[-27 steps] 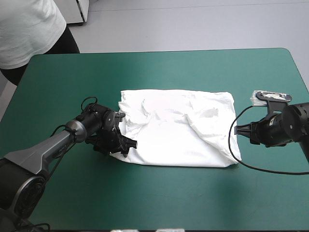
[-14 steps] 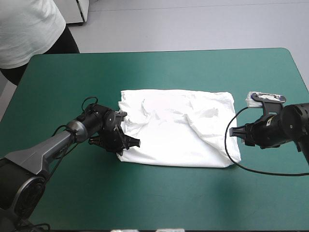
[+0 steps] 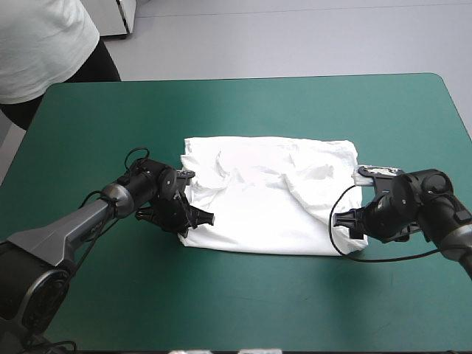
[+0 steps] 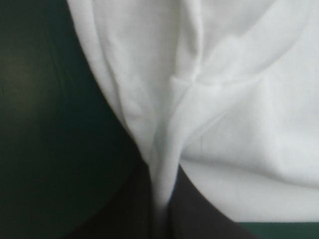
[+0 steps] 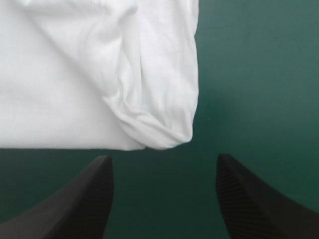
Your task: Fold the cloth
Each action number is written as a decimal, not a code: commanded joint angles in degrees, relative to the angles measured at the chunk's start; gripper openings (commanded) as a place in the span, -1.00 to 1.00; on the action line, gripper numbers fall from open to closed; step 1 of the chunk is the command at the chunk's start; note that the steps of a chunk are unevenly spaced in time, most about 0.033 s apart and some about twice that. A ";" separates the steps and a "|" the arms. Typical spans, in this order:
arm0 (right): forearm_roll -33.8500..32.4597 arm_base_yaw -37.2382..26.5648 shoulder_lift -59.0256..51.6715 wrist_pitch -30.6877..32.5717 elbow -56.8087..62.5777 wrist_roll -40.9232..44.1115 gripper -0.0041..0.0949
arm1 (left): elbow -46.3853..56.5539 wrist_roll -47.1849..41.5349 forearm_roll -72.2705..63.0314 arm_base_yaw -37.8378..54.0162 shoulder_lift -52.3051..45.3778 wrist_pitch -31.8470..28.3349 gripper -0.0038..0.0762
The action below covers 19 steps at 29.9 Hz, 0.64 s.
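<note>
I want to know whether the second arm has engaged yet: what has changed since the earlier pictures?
The right pincer moved in from the table's right side to the near right corner of the T-shirt. It is open, with the corner just ahead of its fingers and not yet gripped. The left pincer shifted only slightly and has now shut on the near left corner. The T-shirt lies spread much as before.

The desk (image 3: 295,110), teal-green on top with rounded far corners, fills most of the high view with its far edge near the top, and a person (image 3: 40,44) in a white top and dark trousers stands at its far left corner.
</note>
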 commanded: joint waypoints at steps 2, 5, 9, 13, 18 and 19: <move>-0.80 -0.03 2.85 -4.83 1.32 0.66 0.25 | 0.30 0.31 2.67 0.04 -0.27 -0.12 -0.93; -0.80 -0.03 5.66 -7.68 2.51 0.92 0.25 | 0.30 0.54 2.67 0.04 -0.27 -0.12 -0.93; -1.11 -0.03 8.92 -9.99 2.51 2.38 0.25 | 0.30 0.54 2.67 0.04 -0.27 -0.12 -0.93; -1.40 -0.03 12.19 -10.89 2.51 2.97 0.25 | 0.30 0.54 2.67 0.04 -0.27 -0.12 -0.93; -0.99 -0.03 15.68 -12.21 3.24 3.48 0.23 | 0.30 0.54 2.67 0.04 -0.27 -0.12 -0.93; -0.67 -0.03 15.93 -12.67 3.95 3.77 0.18 | 0.30 0.54 2.67 0.04 -0.27 -0.12 -0.93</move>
